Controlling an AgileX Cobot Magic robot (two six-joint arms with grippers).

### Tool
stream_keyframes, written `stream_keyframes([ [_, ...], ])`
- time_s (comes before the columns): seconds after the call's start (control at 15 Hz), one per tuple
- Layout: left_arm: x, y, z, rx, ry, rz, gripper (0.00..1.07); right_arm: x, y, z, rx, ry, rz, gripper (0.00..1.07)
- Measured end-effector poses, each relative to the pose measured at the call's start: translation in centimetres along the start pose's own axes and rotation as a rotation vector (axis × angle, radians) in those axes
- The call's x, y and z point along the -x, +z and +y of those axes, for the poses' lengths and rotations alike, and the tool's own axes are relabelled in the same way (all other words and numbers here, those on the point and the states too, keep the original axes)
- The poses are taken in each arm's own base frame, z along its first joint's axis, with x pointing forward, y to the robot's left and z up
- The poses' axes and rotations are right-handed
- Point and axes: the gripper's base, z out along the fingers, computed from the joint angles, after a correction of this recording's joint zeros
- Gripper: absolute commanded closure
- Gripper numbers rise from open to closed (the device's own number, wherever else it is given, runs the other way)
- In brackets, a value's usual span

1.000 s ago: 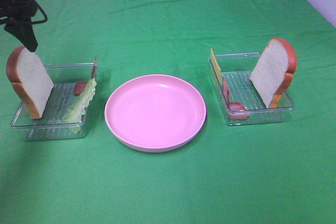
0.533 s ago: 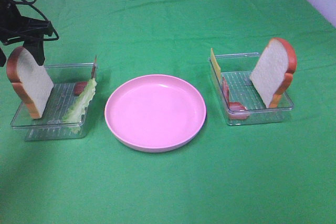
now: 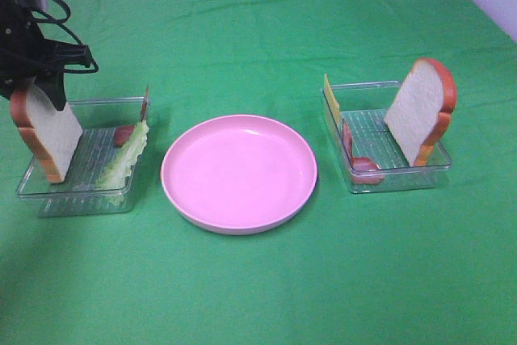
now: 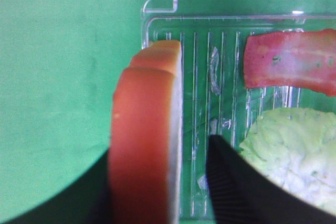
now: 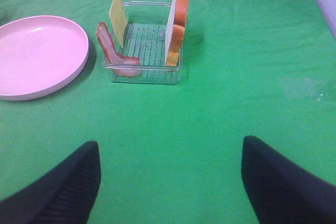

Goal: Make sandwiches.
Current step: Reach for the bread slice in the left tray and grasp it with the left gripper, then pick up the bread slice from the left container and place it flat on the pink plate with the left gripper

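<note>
Two left jaws straddle the bread slice [image 4: 149,145], spread with a gap; right jaws gape wide, empty.

The counter [image 3: 242,305] is covered in green cloth, matt and faintly creased. The plate [image 3: 242,227] is smooth pink plastic with a soft sheen. The left tray [image 3: 81,199] and right tray [image 3: 397,181] are clear hard plastic, glossy, with ribbed floors that catch small glints. The left bread [image 3: 50,131] and right bread [image 3: 416,115] show a matt, foam-like white face and a smooth orange-brown crust. The lettuce [image 4: 294,156] is pale green, crinkled and matt. The bacon [image 4: 289,59] beside it looks smooth and slightly waxy. The cheese [image 5: 118,17] is a thin, flat, matt yellow sheet. The left pincer [image 4: 158,150] and right pincer [image 5: 169,145] have black matt pads [image 4: 236,187] with fine ridges.
</note>
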Motion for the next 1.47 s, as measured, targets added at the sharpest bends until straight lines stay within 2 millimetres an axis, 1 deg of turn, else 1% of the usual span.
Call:
stream_keyframes([
  [0.07,0.0,0.0,0.0,-0.001,-0.002,-0.003,0.96,0.0,0.0,0.0,0.0,0.0,0.0,0.37],
  [0.2,0.0,0.0,0.0,-0.001,-0.002,-0.005,1.07,0.0,0.0,0.0,0.0,0.0,0.0,0.37],
  [0.33,0.0,-0.5,0.0,0.0,-0.002,-0.001,1.07,0.0,0.0,0.0,0.0,0.0,0.0,0.37],
  [0.4,0.0,-1.2,0.0,-0.002,-0.001,-0.011,1.07,0.0,0.0,0.0,0.0,0.0,0.0,0.37],
  [0.47,0.1,-2.4,-0.1,-0.007,-0.001,-0.03,1.07,0.0,0.0,0.0,0.0,0.0,0.0,0.37],
  [0.53,0.1,-4.2,-0.1,-0.013,0.0,-0.062,1.07,0.0,0.0,0.0,0.0,0.0,0.0,0.37],
  [0.67,-0.3,-8.5,-0.1,-0.028,0.014,-0.135,1.07,0.0,0.0,0.0,0.0,0.0,0.0,0.37],
  [0.73,-1.2,-12.2,0.0,-0.041,0.025,-0.203,1.07,0.0,0.0,0.0,0.0,0.0,0.0,0.37],
  [0.8,-1.8,-14.5,0.1,-0.058,0.027,-0.255,1.07,0.0,0.0,0.0,0.0,0.0,0.0,0.37],
  [0.93,-3.1,-17.9,-0.3,-0.133,0.043,-0.325,1.07,0.0,0.0,0.0,0.0,0.0,0.0,0.37],
  [1.0,-3.4,-18.6,-0.5,-0.166,0.053,-0.337,1.07,0.0,0.0,0.0,0.0,0.0,0.0,0.37],
  [1.07,-3.9,-19.5,-1.1,-0.236,0.078,-0.35,1.07,0.0,0.0,0.0,0.0,0.0,0.0,0.37],
  [1.13,-4.2,-20.1,-2.3,-0.373,0.115,-0.347,1.07,0.0,0.0,0.0,0.0,0.0,0.0,0.37],
  [1.2,-4.3,-20.1,-2.8,-0.419,0.134,-0.344,1.07,0.0,0.0,0.0,0.0,0.0,0.0,0.37],
  [1.27,-4.2,-19.6,-4.4,-0.528,0.18,-0.323,1.07,0.0,0.0,0.0,0.0,0.0,0.0,0.37],
  [1.33,-4.1,-18.8,-5.7,-0.587,0.204,-0.293,1.07,0.0,0.0,0.0,0.0,0.0,0.0,0.37],
  [1.4,-4.1,-18.3,-6.4,-0.606,0.214,-0.274,1.07,0.0,0.0,0.0,0.0,0.0,0.0,0.37],
  [1.47,-4.1,-16.9,-7.9,-0.631,0.234,-0.229,1.07,0.0,0.0,0.0,0.0,0.0,0.0,0.37],
])
